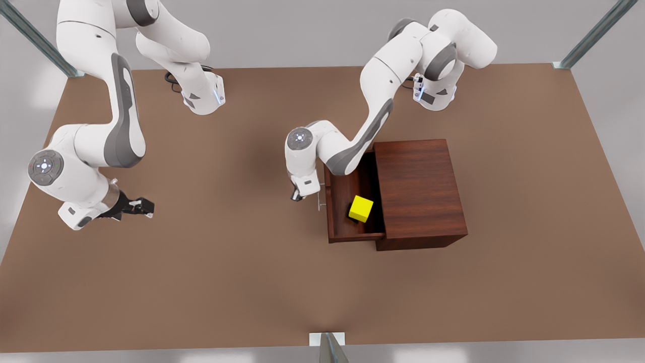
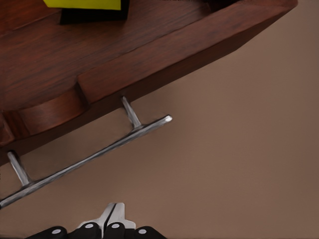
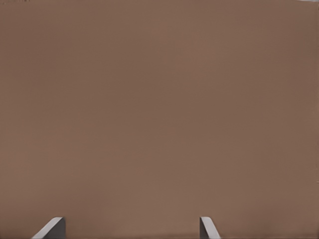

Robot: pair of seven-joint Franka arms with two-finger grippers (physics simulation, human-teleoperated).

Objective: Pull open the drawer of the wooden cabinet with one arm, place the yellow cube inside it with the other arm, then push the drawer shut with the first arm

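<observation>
The wooden cabinet [image 1: 421, 191] stands on the table with its drawer [image 1: 340, 214] pulled open toward the front view's left. Inside the drawer lies the yellow cube [image 1: 361, 208], whose edge also appears in the left wrist view [image 2: 84, 4]. My left gripper [image 1: 298, 194] hangs just outside the drawer front, a short way off the silver bar handle [image 2: 89, 160]. Its fingers [image 2: 112, 219] are shut with nothing between them. Far off at the front view's left, my right gripper [image 1: 146, 207] waits high over bare table, open and holding nothing [image 3: 130, 230].
The brown table [image 1: 227, 282] stretches wide around the cabinet. Both arm bases [image 1: 204, 98] stand along the far edge. Metal frame posts [image 1: 330, 348] rise at the table's corners and at the near edge.
</observation>
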